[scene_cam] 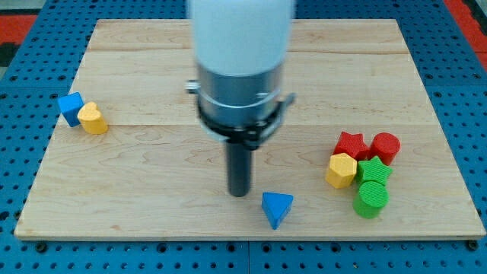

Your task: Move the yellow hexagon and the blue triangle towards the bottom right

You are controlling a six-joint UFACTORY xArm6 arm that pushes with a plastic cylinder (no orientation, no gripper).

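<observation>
- No jaws on us, just a rod: my tip (240,193) sits just left of the blue triangle (277,208).
- Yellow hexagon (342,170) waits further right among the reds and greens.
- We push the triangle rightward, low and centred.

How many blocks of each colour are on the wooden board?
Blue: 2, a cube and a triangle
Yellow: 2, a rounded block and a hexagon
Red: 2, a star and a cylinder
Green: 2, a star and a cylinder
Total: 8
</observation>
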